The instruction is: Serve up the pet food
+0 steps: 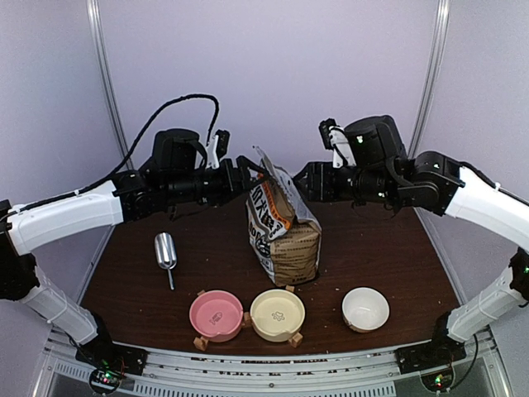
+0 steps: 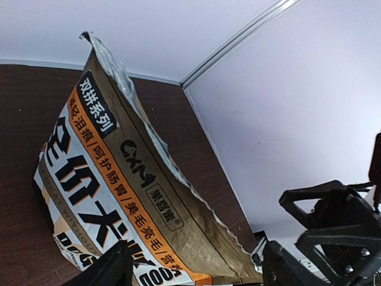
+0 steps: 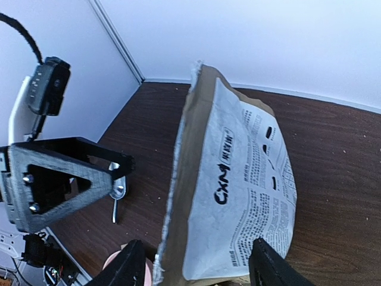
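Pet food: no pellets show in any view, and whether they sit inside the bag cannot be told from here.

Bag: a brown paper sack with an orange band and bold print stands upright at the middle of the dark table. It is between the two arms, its torn top edge ragged and pointing up.

Left gripper: it reaches in from the left at the height of the bag's top, fingers spread apart. Its wrist camera shows the printed face of the bag between them, and contact cannot be told.

Right gripper: it faces in from the other side, level with the bag's upper part, fingers parted. The panel of small print lies between them, and they are not seen pressing on it.

Scoop: shiny metal, it lies flat on the table left of the bag and apart from it, handle toward the near edge.

Bowls: three stand in a row near the front edge. The pink bowl and the pale yellow bowl sit side by side just in front of the bag. The white bowl stands apart to the right.
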